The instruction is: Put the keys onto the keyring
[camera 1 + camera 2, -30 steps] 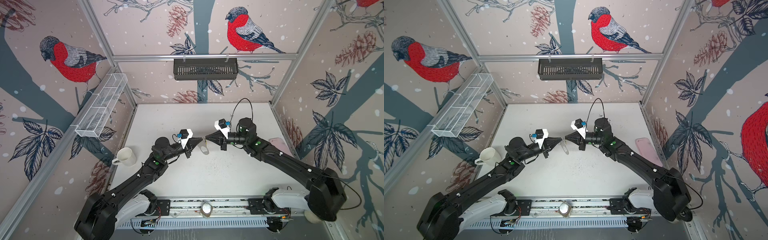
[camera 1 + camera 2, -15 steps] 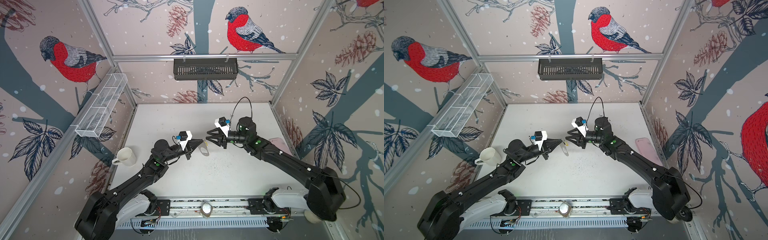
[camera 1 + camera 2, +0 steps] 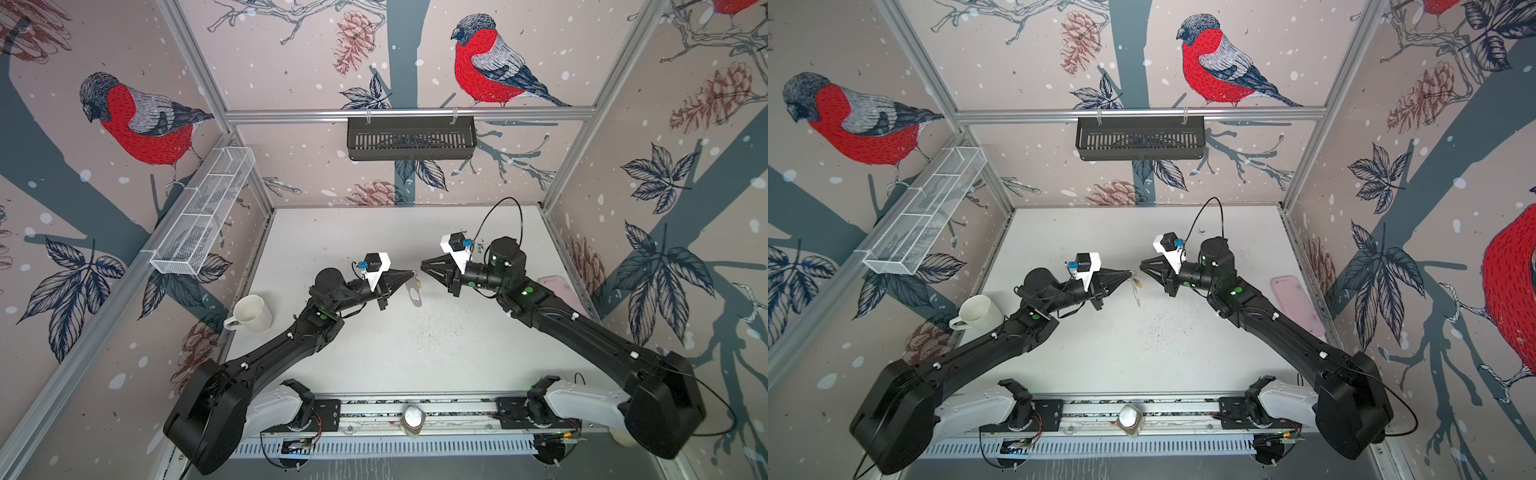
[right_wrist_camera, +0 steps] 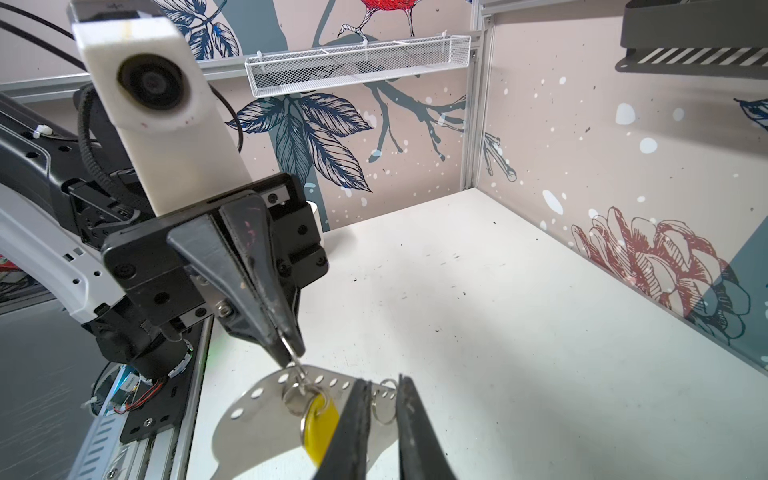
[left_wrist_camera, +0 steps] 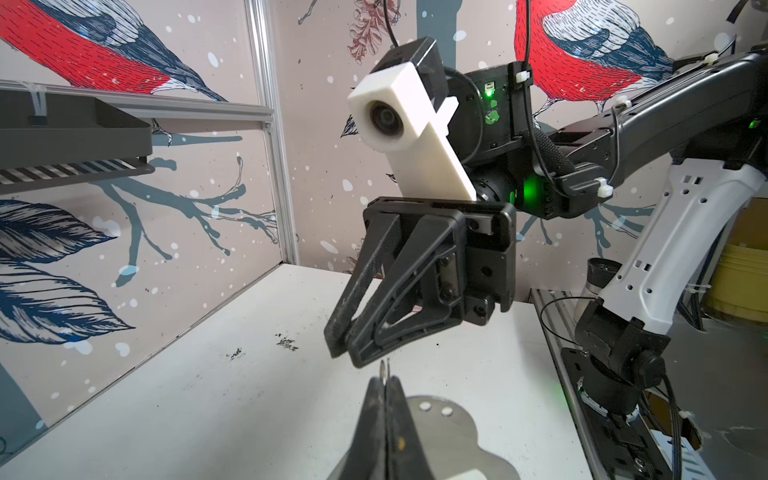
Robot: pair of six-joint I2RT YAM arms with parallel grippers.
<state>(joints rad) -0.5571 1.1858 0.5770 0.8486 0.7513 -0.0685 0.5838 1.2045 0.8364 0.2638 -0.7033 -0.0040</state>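
**Hanging from the left jaws, the plate faces the right arm**

Pinching a small wire ring between its closed tips, the left gripper [image 4: 286, 349] holds the keyring [image 4: 266, 419] off the white table [image 3: 415, 353], so the metal plate dangles below the tips with its row of holes uppermost. The keys [image 4: 322, 424], seen here as a yellow tag on a split ring, already hang at that hole row, against the plate's face.

The right gripper [image 4: 380, 399] sits just beside the plate on its far side from the left arm, tips level with the hole row. Its jaws stand slightly apart and grip nothing; a second little ring [image 4: 384, 401] shows in the gap between them.

In a top view the plate [image 3: 414, 291] hangs between the two grippers, touching only the left one. Any next move by the right arm would likely run straight across toward the left tips.
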